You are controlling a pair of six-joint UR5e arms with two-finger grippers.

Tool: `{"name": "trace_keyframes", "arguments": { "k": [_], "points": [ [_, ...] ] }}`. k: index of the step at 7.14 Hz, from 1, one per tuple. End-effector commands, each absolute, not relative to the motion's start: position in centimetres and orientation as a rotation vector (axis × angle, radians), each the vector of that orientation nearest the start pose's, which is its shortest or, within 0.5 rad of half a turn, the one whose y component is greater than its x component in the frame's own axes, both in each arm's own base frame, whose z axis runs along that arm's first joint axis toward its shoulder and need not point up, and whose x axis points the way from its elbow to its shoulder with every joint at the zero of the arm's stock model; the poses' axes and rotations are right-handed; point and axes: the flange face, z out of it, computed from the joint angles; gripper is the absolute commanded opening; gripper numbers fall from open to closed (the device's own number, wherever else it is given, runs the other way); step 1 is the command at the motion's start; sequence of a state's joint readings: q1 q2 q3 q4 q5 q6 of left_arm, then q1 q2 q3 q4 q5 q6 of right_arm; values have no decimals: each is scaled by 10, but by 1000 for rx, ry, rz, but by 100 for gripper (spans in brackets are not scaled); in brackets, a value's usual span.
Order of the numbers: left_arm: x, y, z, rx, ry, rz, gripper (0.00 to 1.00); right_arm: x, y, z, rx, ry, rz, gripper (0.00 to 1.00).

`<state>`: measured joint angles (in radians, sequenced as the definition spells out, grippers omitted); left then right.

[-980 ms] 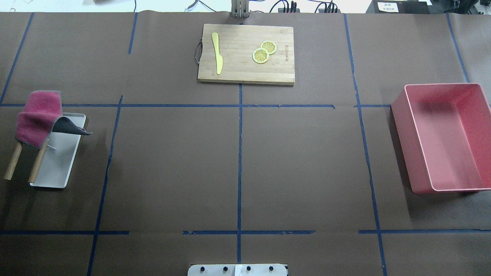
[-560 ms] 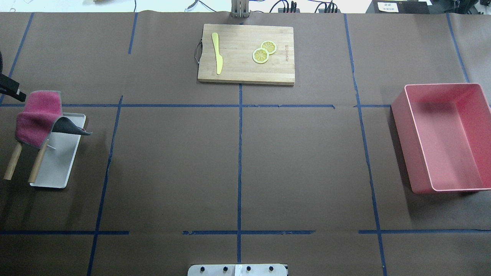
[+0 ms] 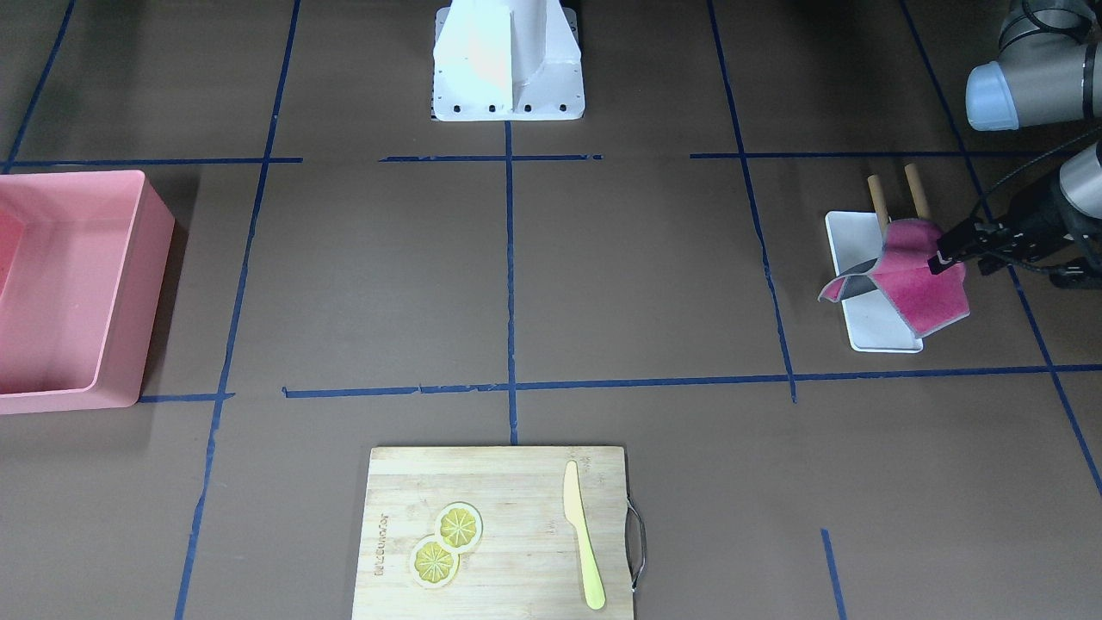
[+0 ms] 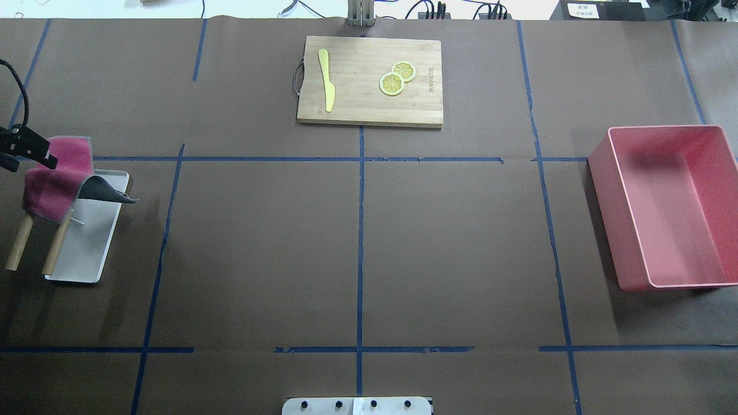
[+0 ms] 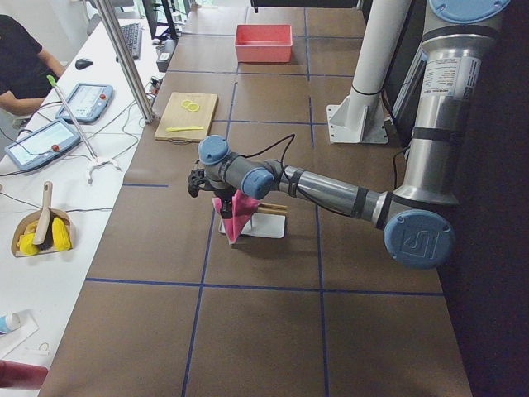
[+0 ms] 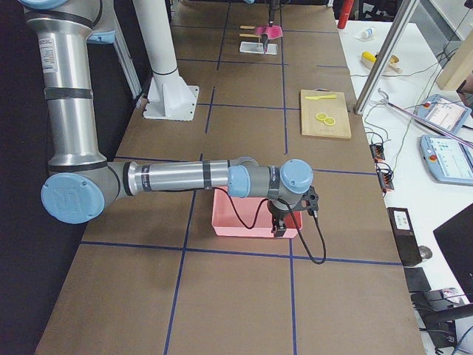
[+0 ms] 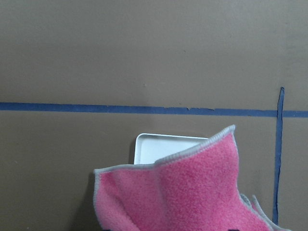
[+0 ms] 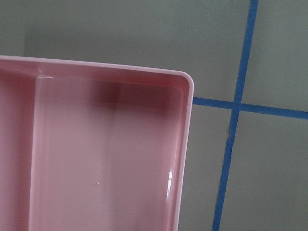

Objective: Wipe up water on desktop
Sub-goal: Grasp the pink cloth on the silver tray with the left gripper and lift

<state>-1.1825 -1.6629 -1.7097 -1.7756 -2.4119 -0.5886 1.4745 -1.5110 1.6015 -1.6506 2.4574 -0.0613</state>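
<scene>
The desktop [image 4: 259, 248] is dark brown with blue tape lines; I see no water on it. A pink cloth [image 4: 55, 181] with a grey underside hangs over a wooden two-rod rack [image 4: 17, 251] at the far left, above a white tray [image 4: 92, 242]. My left gripper [image 4: 31, 164] sits at the cloth's far end with two dark fingers [image 3: 938, 258] apart on either side of it, open. The left wrist view shows the cloth [image 7: 192, 192] just below the camera. My right gripper [image 6: 279, 225] hovers over the pink bin; it is open.
A pink bin [image 4: 671, 207] stands at the right edge. A bamboo cutting board [image 4: 369, 80] at the far middle holds a yellow knife [image 4: 327, 80] and two lemon slices [image 4: 396, 78]. The robot's base [image 3: 508, 60] is at the near middle.
My left gripper has come into the overhead view from the left edge and moved right, over the far end of the pink cloth. The cloth has not moved.
</scene>
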Motion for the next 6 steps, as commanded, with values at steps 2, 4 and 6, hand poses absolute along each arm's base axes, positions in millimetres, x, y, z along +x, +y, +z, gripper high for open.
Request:
{"name": "trace_keyframes", "arguments": {
  "k": [2, 4, 6],
  "points": [
    [156, -519, 510, -29, 929, 13, 40, 4, -519, 614, -10, -888, -154, 100],
    [155, -518, 508, -25, 930, 13, 9, 4, -519, 615, -12, -888, -155, 100],
    [154, -519, 507, -17, 927, 13, 8, 3, -519, 615, -11, -888, -157, 100]
  ]
}}
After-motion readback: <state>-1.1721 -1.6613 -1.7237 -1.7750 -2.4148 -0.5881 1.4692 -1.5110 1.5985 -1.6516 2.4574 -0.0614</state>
